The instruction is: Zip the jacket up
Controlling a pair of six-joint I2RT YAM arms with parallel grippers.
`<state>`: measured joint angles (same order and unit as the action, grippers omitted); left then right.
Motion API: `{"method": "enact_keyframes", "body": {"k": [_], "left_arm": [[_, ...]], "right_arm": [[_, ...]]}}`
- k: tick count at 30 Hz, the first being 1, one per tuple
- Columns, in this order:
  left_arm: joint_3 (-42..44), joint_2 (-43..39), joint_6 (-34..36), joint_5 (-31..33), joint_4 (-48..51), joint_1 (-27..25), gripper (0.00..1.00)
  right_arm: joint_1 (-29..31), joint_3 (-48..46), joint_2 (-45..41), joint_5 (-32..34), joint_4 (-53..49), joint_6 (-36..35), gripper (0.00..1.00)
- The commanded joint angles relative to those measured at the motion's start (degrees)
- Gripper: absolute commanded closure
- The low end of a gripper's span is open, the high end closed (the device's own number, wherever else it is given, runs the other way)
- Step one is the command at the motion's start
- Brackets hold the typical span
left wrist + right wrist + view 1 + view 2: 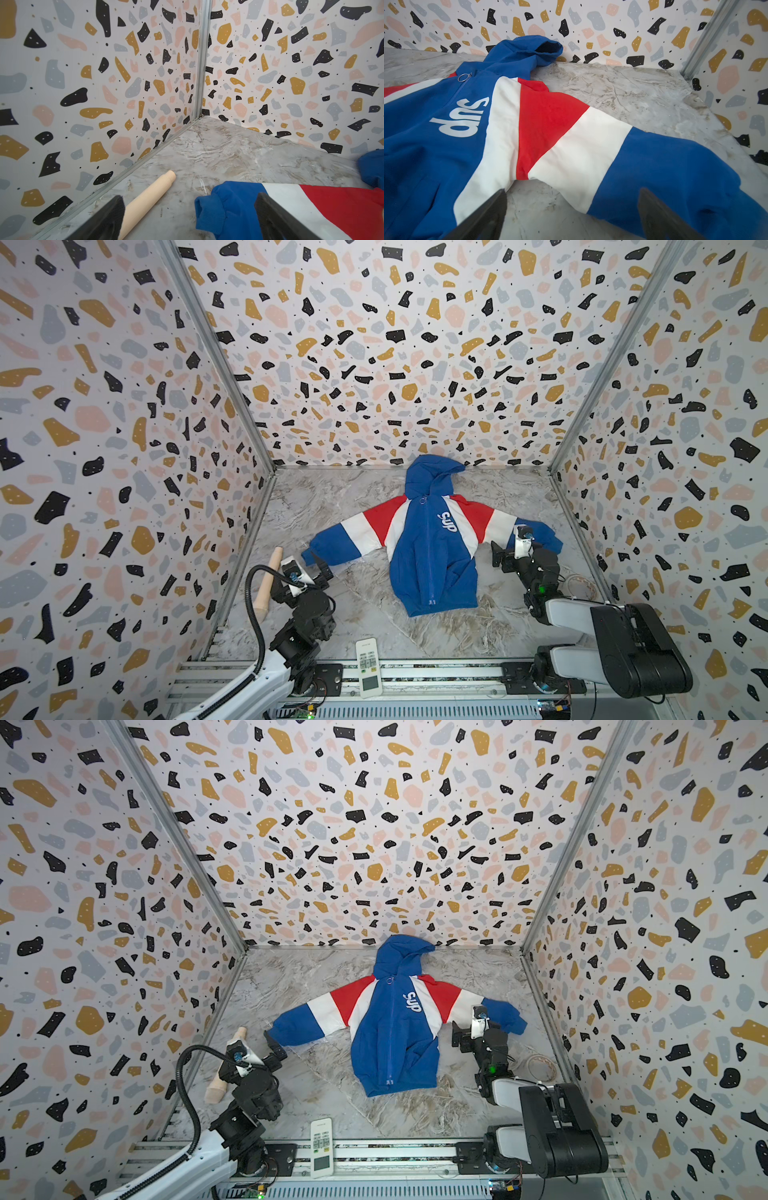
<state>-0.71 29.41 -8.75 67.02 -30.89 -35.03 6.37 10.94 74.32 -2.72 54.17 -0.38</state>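
White plastic remote control [369,668] lies nearest. Beyond it, the royal-blue hooded jacket [432,556] with red-and-white sleeves lies flat on the marbled tabletop [332,497], silver ring pull [464,77] at the collar: zipping looks finished. Gaping wide and empty are the left gripper [189,197] and the right gripper [572,191].

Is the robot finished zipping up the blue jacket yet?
Done, it seems: the zipper pull ring sits at the collar of the jacket, front closed down to the hem. In hand: nothing; the left end effector and right end effector are open by the sleeves. Left: nothing obvious.
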Motion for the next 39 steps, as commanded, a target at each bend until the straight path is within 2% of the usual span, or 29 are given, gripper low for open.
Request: {"method": "enact_keyframes", "body": {"k": [1,2,3,5,6,8,10,14,19,21,22,24,26,28,30,31,33,35,38,39], "left_arm": [[6.9,-0.2,2.1,-3.3,-14.9,3.9,0.00],[8.0,0.6,1.1,-3.5,-16.8,5.1,0.00],[8.4,0.9,-0.1,-2.7,-17.7,6.3,0.00],[8.5,1.4,2.4,-7.3,-18.8,8.0,0.00],[9.4,2.5,3.4,-9.5,-22.4,9.5,0.01],[9.8,5.5,3.1,-11.7,-26.3,12.2,0.00],[9.4,9.3,2.2,-16.6,-29.3,15.7,0.01],[7.0,20.1,1.6,-23.6,-36.2,20.6,0.00],[-1.9,38.5,8.5,-34.7,-39.2,22.5,0.00],[-3.3,54.2,10.7,-33.8,-54.0,22.7,0.00],[-4.0,57.4,11.6,-32.9,-58.5,22.8,0.00],[-8.4,47.9,6.2,-40.2,-34.2,26.5,0.00],[-6.1,54.5,6.7,-38.4,-49.7,27.8,0.00],[-8.9,49.6,5.4,-39.6,-34.8,27.6,0.00],[-6.7,52.6,6.1,-39.0,-45.7,27.6,0.00],[-6.3,52.9,6.2,-38.9,-46.1,27.6,0.00],[-8.6,49.8,5.5,-39.5,-36.6,27.6,0.00],[-7.7,51.2,5.7,-39.3,-41.0,27.6,0.00],[-8.5,50.0,5.6,-39.5,-37.6,27.6,0.00],[-8.0,50.5,5.7,-39.4,-39.3,27.6,0.00]], "right_arm": [[0.3,-2.0,-1.3,0.9,10.6,-4.1,0.01],[0.3,-3.7,-0.2,0.5,14.0,-4.7,0.01],[0.3,-5.8,3.2,0.9,22.1,-5.1,0.01],[0.7,-6.8,13.1,3.3,36.2,-5.0,0.01],[1.3,-5.8,14.1,5.5,36.4,-5.2,0.01],[0.1,-1.7,8.9,4.0,19.3,-3.4,0.01],[-0.9,-1.1,11.6,3.4,21.4,-2.8,0.01],[-0.9,0.6,11.2,9.8,18.3,0.2,0.01],[-0.9,0.5,11.0,9.8,18.2,0.1,0.01],[-0.9,0.5,10.9,9.8,18.0,0.1,0.01],[-0.9,0.5,11.0,9.8,18.1,0.1,0.01],[-0.8,0.5,11.0,9.9,18.0,0.0,0.01],[-0.8,0.4,11.0,10.0,18.2,0.1,0.01],[-0.8,0.4,10.9,9.9,18.1,0.1,0.01],[-0.8,0.5,10.9,10.0,18.1,0.1,0.01],[-0.8,0.4,11.0,9.9,18.2,0.1,0.01],[-0.8,0.4,10.9,9.9,18.2,0.2,0.01],[-0.8,0.4,11.0,9.9,18.1,0.1,0.01],[-0.8,0.5,11.0,9.9,18.2,0.2,0.01],[-0.8,0.5,11.0,10.0,18.2,0.1,0.01]]}}
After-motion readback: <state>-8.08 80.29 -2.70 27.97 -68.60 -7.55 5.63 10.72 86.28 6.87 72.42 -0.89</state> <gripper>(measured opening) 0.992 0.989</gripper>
